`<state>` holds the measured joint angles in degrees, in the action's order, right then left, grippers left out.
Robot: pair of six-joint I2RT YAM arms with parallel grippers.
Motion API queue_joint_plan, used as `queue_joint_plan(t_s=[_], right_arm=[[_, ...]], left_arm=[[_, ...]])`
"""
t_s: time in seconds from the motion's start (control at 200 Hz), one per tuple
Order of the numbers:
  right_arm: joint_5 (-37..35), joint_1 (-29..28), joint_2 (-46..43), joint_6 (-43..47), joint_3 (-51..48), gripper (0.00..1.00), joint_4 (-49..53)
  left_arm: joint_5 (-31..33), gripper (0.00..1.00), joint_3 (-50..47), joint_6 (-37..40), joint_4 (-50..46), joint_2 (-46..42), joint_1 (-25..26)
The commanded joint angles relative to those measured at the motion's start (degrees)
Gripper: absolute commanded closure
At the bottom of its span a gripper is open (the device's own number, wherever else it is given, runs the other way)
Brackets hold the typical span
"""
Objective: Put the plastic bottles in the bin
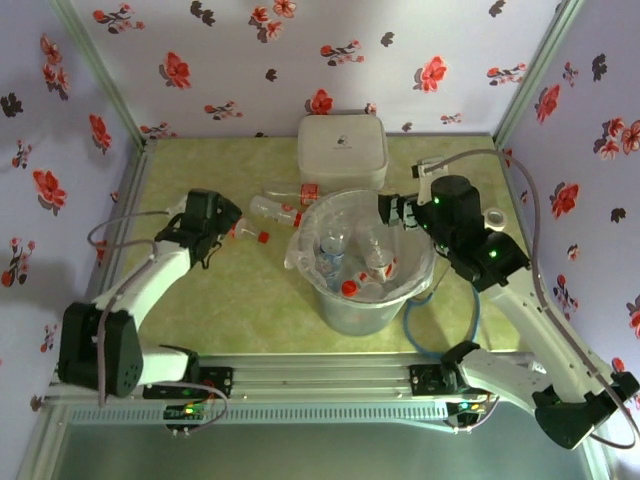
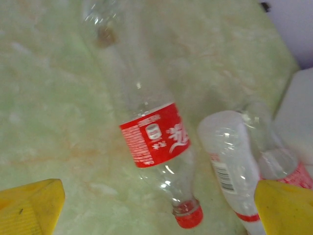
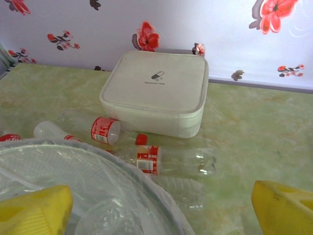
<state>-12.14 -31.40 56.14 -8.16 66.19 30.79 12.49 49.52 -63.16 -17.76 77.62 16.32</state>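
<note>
Reading this as mid-task, lining up the next pick. Hovering left claw (image 1: pixel 230 228) above a red-label bottle (image 2: pixel 154 134) lying flat on the bench (image 1: pixel 250 310), with yellow fingers (image 2: pixel 29 208) spread wide to either side and gripping nothing. Parking right claw (image 1: pixel 388 210) over the far rim of the bin (image 1: pixel 350 312), its fingers (image 3: pixel 282 210) likewise wide apart, carrying nothing, looking down on the liner bag (image 3: pixel 98 186). Judging the next move as calling for lowering the left claw onto the bottle's body, closing across the label band, lifting, then swinging right over the rim before letting go. Watching for a second bottle (image 2: pixel 230 161) lying just beside the target's cap end, probably getting nudged. Expecting the thin clear wall to be denting and slipping under a squeeze. Seeing small clear plastic, mostly red-and-white labels, red caps on some. Counting several bottles (image 1: pixel 378 265) lying in the bin already, one looking blue-labelled, and roughly three more lying loose on the bench between left claw, bin and white lidded box (image 1: pixel 342 148). Seeing the bin as round, translucent grey, bag-lined, standing mid-bench just in front of that box
</note>
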Motion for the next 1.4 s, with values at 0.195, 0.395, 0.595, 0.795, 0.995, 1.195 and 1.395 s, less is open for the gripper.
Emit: queue_joint_plan(t_s=[0.195, 0.395, 0.595, 0.795, 0.995, 1.195, 1.395], right_arm=[[-0.82, 2.34, -2.77, 0.51, -3.09, 0.05, 1.41], [-0.52, 3.84, -4.61, 0.72, -3.97, 0.05, 1.91], [-0.16, 4.17, -6.60, -0.83, -3.19, 0.05, 2.91], [-1.24, 4.41, -8.28, -2.42, -2.23, 0.05, 3.02], [-0.45, 4.41, -7.27, -2.63, -1.79, 0.06, -2.97], [11.46, 3.99, 1.02, -4.14, 4.10, 0.08, -9.82], [25.64, 0.41, 11.81, -9.33, 11.56, 0.08, -16.83]], left_arm=[[-2.20, 0.00, 5.35, -9.03, 2.85, 12.53, -0.02], [-2.81, 0.00, 6.02, -11.15, 4.86, 17.87, 0.12], [-4.47, 0.12, 7.89, -8.88, 5.97, 21.56, 0.15], [-3.56, 0.35, 5.16, -3.32, 9.05, 15.78, 0.19], [-2.09, 0.44, 4.25, 5.46, 6.42, 4.24, -0.49], [-4.17, 0.46, 0.66, 16.26, 5.03, -11.74, -0.41], [-25.84, 0.50, -2.18, 27.86, 9.87, -22.79, 0.83]])
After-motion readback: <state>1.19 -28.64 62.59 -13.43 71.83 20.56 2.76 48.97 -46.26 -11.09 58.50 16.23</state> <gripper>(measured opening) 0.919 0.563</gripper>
